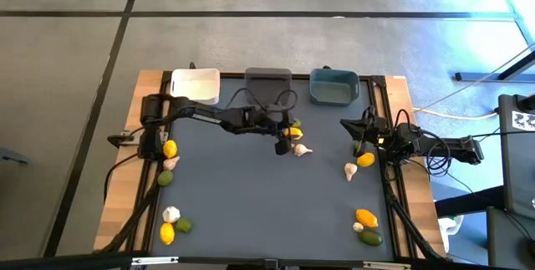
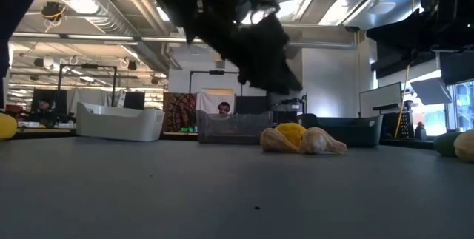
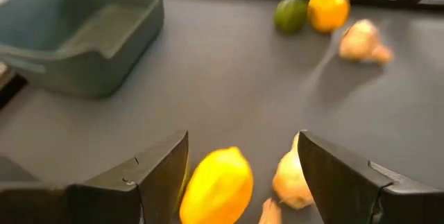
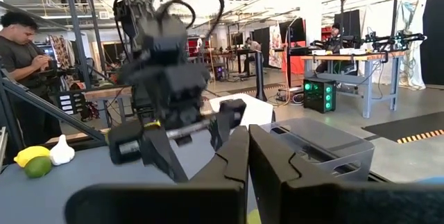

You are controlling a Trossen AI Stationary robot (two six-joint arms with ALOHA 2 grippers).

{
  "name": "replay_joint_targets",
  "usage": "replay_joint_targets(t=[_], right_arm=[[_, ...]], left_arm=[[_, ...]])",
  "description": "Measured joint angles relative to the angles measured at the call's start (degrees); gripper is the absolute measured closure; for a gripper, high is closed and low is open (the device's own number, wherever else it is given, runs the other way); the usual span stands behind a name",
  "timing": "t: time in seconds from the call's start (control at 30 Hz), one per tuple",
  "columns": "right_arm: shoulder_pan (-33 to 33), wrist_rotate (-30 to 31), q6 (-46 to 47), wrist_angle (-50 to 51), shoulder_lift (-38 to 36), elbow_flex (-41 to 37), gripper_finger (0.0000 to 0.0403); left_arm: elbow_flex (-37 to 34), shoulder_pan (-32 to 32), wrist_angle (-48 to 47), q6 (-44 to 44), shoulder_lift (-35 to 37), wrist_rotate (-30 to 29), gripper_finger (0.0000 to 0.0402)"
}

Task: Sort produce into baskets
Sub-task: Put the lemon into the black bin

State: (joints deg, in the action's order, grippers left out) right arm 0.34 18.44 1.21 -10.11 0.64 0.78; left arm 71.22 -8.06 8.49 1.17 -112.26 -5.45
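Note:
My left gripper (image 1: 282,139) is open and hangs just above a yellow lemon (image 3: 216,186) and a whitish garlic bulb (image 3: 291,179) at the table's middle. In the left wrist view both lie between its fingers, and in the low view the lemon (image 2: 290,135) and garlic (image 2: 320,143) rest on the table below the gripper (image 2: 285,83). My right gripper (image 4: 248,154) is shut and waits near the right edge (image 1: 361,135). The white bin (image 1: 195,84), dark grey bin (image 1: 267,82) and teal bin (image 1: 333,86) stand in a row along the far edge.
A lemon (image 1: 365,160), a garlic bulb (image 1: 349,170) and a lime (image 3: 291,12) lie by my right gripper. More produce lies at the near right (image 1: 366,217), the near left (image 1: 171,220) and the left edge (image 1: 170,149). A person (image 4: 24,50) stands beyond the table.

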Motion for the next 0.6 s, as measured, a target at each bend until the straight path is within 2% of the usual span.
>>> replay_joint_targets(t=[0.23, 0.43, 0.6], right_arm=[[0.0, 0.0, 0.0, 0.8, 0.0, 0.0, 0.0388], [0.0, 0.0, 0.0, 1.7, 0.0, 0.0, 0.0388], [0.0, 0.0, 0.0, 1.6, 0.0, 0.0, 0.0388]], left_arm=[[0.0, -2.0, 1.8, -1.2, -4.2, 4.0, 0.0133], [0.0, -1.8, 1.7, -6.1, -6.7, 4.5, 0.0148], [0.0, -2.5, 2.5, -6.1, -8.5, 4.5, 0.0164]])
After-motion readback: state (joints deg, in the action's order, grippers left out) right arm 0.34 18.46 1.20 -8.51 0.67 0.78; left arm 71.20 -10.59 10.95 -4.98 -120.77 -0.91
